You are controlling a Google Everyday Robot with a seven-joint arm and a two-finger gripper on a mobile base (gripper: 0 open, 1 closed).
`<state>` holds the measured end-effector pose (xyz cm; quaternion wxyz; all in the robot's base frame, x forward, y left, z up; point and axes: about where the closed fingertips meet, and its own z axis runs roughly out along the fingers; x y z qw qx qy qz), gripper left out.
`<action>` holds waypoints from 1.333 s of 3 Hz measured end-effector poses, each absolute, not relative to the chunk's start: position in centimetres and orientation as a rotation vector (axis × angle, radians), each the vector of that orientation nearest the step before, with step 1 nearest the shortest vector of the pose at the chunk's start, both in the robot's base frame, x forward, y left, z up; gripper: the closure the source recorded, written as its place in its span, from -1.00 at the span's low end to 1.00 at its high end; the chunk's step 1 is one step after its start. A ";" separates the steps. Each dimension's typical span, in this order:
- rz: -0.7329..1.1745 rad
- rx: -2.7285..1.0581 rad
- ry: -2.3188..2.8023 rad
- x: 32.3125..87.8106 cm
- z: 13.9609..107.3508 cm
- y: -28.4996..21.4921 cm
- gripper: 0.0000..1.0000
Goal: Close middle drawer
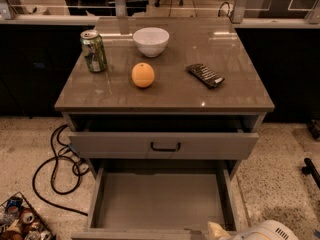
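The middle drawer (160,196) stands pulled far out under the upper drawer (165,145), which is slightly ajar. The pincer (216,230) sits at the middle drawer's front right corner; whether it is clenched or released I cannot tell. Above the middle drawer, the bench (230,44) carries a can (94,50), bowl (151,40) and orange (143,75).

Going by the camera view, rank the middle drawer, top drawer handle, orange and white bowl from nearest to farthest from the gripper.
The gripper sits at the bottom edge, right of centre.
1. Middle drawer: pulled out, right beside it.
2. Top drawer handle: cabinet front, centre.
3. Orange: tabletop, centre-left.
4. White bowl: back of the tabletop.
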<state>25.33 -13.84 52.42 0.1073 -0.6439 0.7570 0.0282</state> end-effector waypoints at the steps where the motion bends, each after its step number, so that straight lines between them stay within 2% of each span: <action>1: 0.143 -1.875 2.237 24.4 50.8 -12.8 -1.00; 2: 0.180 -1.863 2.239 24.0 49.9 -12.1 -0.63; 4: 0.171 -1.866 2.236 24.0 50.1 -12.1 0.30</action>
